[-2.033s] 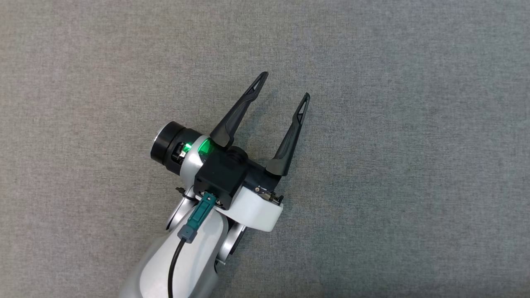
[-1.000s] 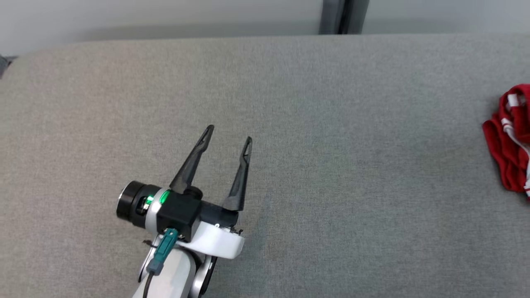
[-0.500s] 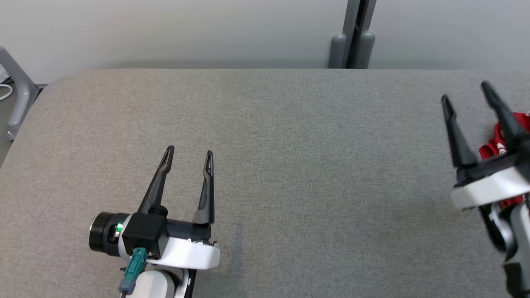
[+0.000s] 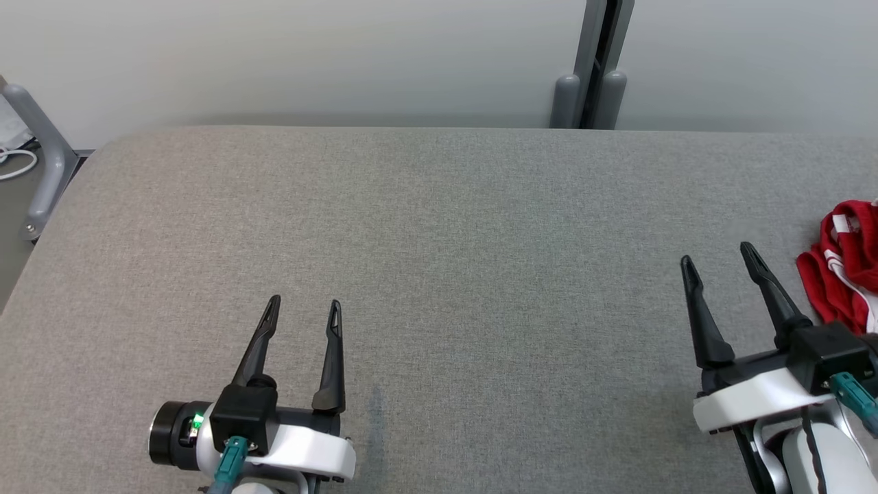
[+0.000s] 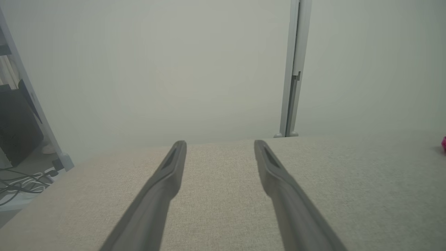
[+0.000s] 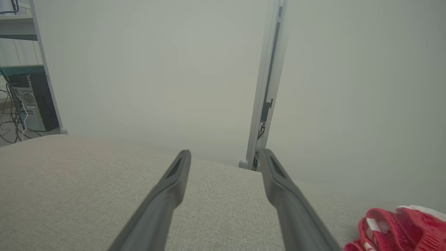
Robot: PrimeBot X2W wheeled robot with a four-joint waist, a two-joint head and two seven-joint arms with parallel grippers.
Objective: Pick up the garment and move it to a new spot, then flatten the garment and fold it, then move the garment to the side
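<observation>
The garment (image 4: 847, 267) is red with white trim and lies crumpled at the right edge of the grey table, cut off by the head view's border. It also lies at the lower right of the right wrist view as the garment (image 6: 397, 226). My right gripper (image 4: 717, 255) stands open just left of the cloth, apart from it, with nothing between its fingers (image 6: 167, 195). Far from the cloth, at the lower left, my left gripper (image 4: 304, 307) is open and empty too, its fingers (image 5: 163, 181) pointing toward the back wall.
The grey fabric table (image 4: 439, 274) spans the scene, with a rounded far-left corner. Behind it is a pale wall with a grey upright post (image 4: 593, 68). A grey frame leg (image 4: 41, 158) and cables sit off the left edge.
The head camera has tilted up, so the table's far edge and wall sit lower. My right gripper has come into view beside the red cloth and risen higher. Both grippers stay open.
</observation>
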